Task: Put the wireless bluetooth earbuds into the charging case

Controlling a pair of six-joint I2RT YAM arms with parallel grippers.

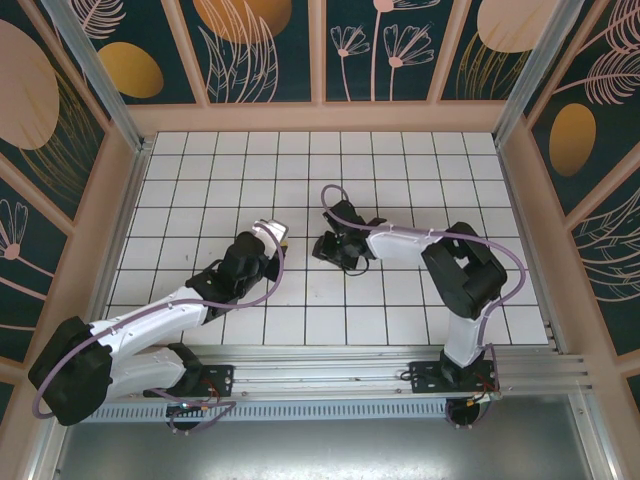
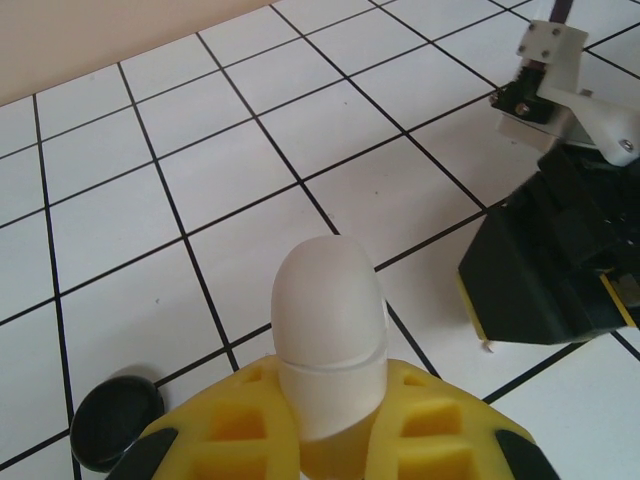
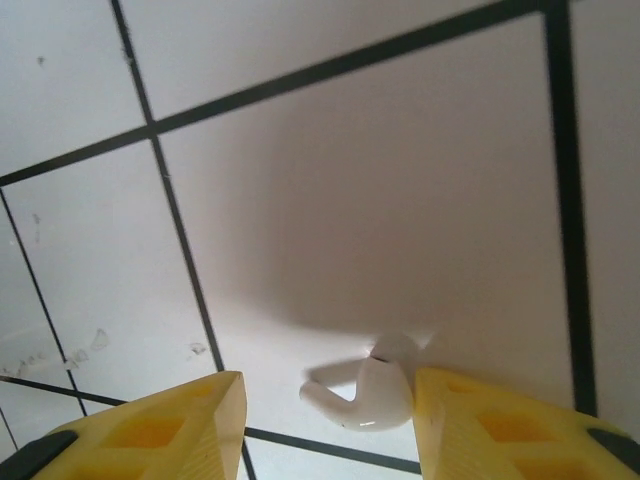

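Right gripper [image 3: 330, 395] is down at the tiles, jaws roughly half apart. They straddle a white earbud [image 3: 368, 392] without clamping it. On my wrist feed the bud lies on its side, smooth glossy plastic. Its stem points toward the left-hand finger, and its rounded head is touching or just beside the other one; I cannot tell which. The fingers [image 3: 500, 430] are yellow plastic with recessed pockets moulded into their faces.

Left gripper [image 2: 330, 405] is closed on the case [image 2: 328, 310]. I read it as a matte white, pill-shaped shell with a domed top and a fine seam running round it just above the fingertips. It stands roughly upright between fingers of the same yellow lattice pattern. On the tile beside that gripper sits a small black disc [image 2: 115, 422], shiny, with a rounded edge.

The table [image 1: 400, 180] is a grid of white square tiles divided by thin black lines. Overhead, I see both grippers near each other at mid-table, not touching.
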